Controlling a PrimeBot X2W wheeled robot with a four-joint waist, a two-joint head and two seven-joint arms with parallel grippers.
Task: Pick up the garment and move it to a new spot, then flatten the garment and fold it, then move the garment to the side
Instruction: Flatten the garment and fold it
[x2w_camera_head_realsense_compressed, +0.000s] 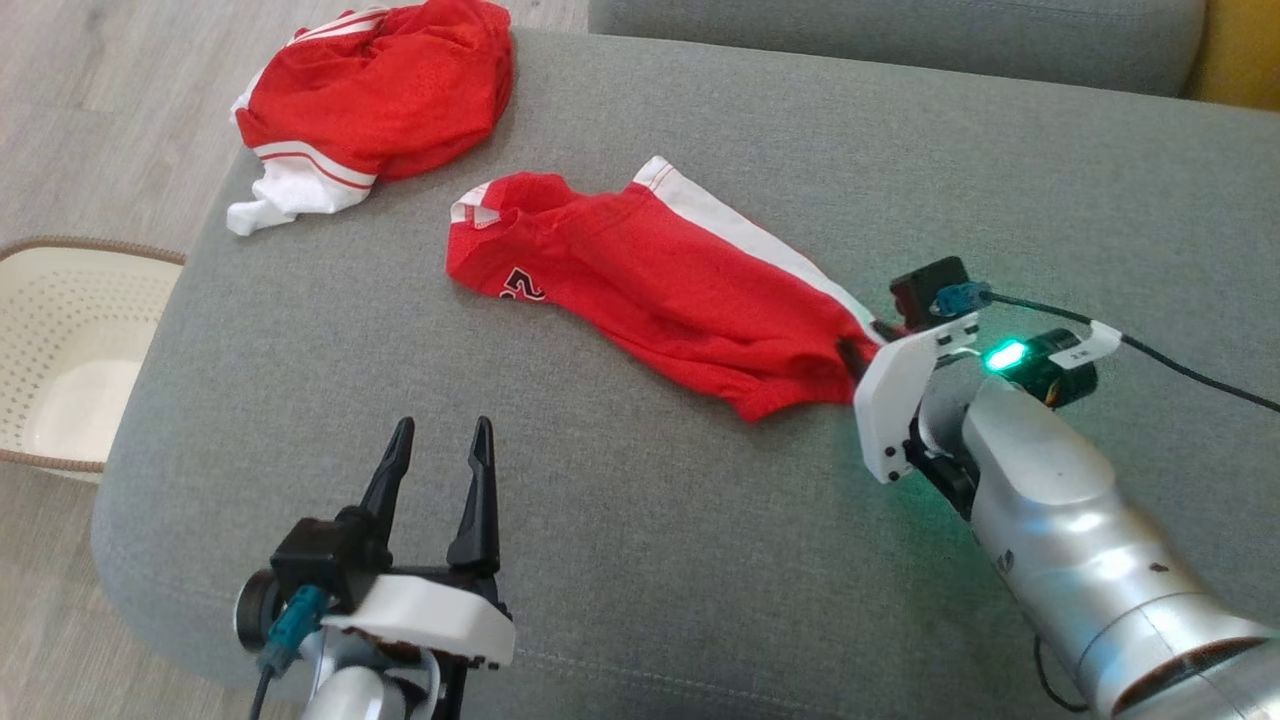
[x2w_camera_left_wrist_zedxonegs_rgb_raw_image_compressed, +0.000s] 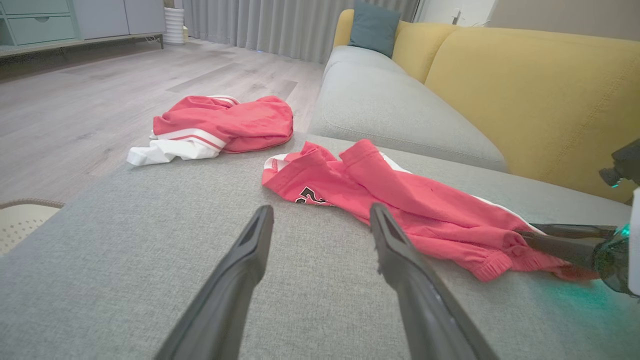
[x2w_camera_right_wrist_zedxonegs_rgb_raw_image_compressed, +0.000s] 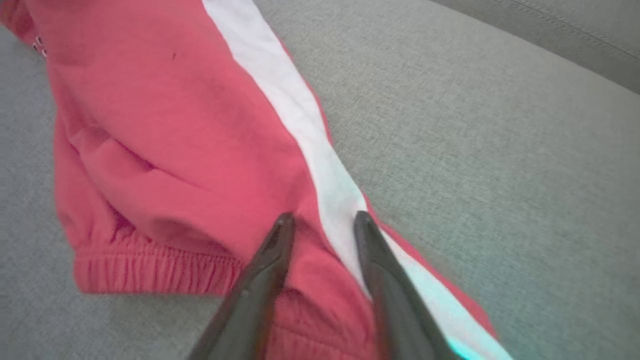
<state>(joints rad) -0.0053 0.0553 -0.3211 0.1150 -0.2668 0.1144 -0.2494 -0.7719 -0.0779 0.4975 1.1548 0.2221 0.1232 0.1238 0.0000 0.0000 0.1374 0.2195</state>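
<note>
Shorts are seen crumpled on the sofa, waistband straddled by the half-closed right gripper, grip unconfirmed; the left gripper is seen wide open, empty. Lifting, flattening and folding are judged undone.

Even, soft light, weak shadows. Green LED spills glow on grey cushion. Right wrist view soft, probably motion blur. Left wrist edges bowed.

1. Red garment lies stretched across the grey sofa cushion.
2. Right gripper sits at its elastic waistband end.
3. Left gripper hovers over bare cushion, fingers spread wide.
</note>
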